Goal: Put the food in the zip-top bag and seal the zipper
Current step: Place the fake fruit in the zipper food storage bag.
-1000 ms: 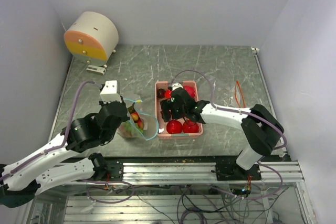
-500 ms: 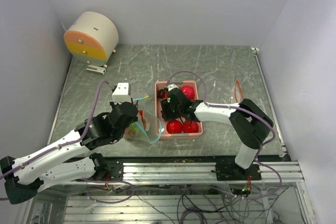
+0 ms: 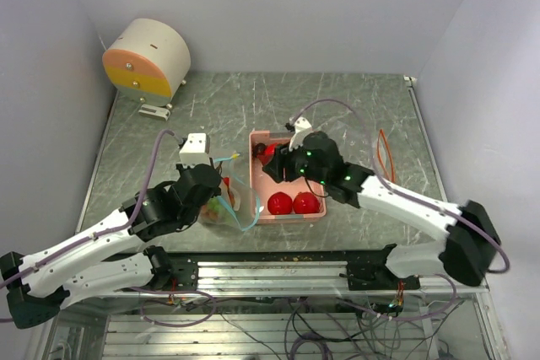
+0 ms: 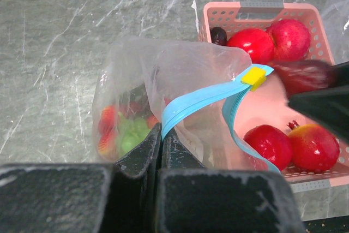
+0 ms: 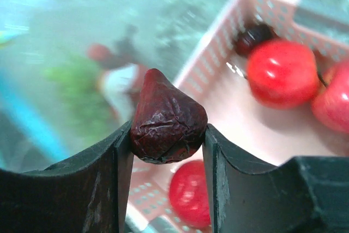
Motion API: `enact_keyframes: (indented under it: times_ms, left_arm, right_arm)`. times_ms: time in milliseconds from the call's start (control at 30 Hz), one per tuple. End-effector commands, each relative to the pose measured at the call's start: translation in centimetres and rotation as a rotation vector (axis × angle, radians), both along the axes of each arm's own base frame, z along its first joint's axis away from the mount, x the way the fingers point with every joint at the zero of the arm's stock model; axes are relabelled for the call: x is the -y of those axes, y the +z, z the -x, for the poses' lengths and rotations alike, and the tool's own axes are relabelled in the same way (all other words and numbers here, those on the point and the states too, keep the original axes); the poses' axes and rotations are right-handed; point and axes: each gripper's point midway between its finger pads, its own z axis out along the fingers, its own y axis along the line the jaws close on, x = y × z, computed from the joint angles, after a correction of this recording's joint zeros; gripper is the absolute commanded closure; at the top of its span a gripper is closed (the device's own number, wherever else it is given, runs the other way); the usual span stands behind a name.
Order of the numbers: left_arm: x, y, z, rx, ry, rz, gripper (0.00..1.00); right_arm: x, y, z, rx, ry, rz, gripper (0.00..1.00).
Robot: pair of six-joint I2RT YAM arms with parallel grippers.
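Note:
The clear zip-top bag (image 4: 163,80) stands open beside the pink tray (image 4: 262,8), with a blue zipper and a yellow slider (image 4: 253,76). Green and red-orange food (image 4: 128,132) lies inside it. My left gripper (image 4: 162,135) is shut on the bag's blue rim; it also shows in the top view (image 3: 221,196). My right gripper (image 5: 166,135) is shut on a dark red wrinkled fruit (image 5: 168,114) and holds it above the tray's left side (image 3: 272,166), close to the bag mouth. Several red fruits (image 4: 252,45) and a small dark fruit (image 4: 218,35) lie in the tray.
A round white, orange and yellow device (image 3: 145,58) stands at the back left. An orange loop (image 3: 385,153) lies on the table right of the tray. Walls close in the left, back and right sides.
My right gripper has lifted out of the tray with the dark red fruit in it. My left gripper shifted right with the bag rim a second ago and has since held still.

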Motion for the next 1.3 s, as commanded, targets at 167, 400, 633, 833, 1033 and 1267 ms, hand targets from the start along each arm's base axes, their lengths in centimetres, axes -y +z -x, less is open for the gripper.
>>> enact_keyframes:
  times_ms: [167,400,633,833,1033,1267]
  left_arm:
    - [0.8,-0.9,-0.6,-0.012,0.011,0.011,0.93]
    - [1.9,-1.0,-0.8,-0.030,-0.012,0.016,0.93]
    - [1.4,-0.6,-0.4,-0.029,-0.013,0.027,0.93]
    - [0.6,-0.1,-0.1,-0.019,-0.007,0.034,0.93]
    - [0.2,0.0,0.0,-0.014,0.001,0.024,0.93]
    - [-0.5,-0.1,0.0,-0.017,0.031,0.006,0.93]
  right_arm:
    - [-3.6,9.9,10.8,0.109,0.518,-0.340,0.63]
    - [-7.1,7.5,13.8,0.055,0.629,-0.317,0.63]
    - [-6.9,2.9,8.3,0.029,0.319,-0.182,0.62]
    - [-7.1,0.5,5.8,0.012,0.211,-0.093,0.40]
    - [-6.7,1.6,5.6,0.042,0.199,-0.091,0.00]
    - [-2.0,8.2,4.9,0.207,0.064,-0.138,0.00]
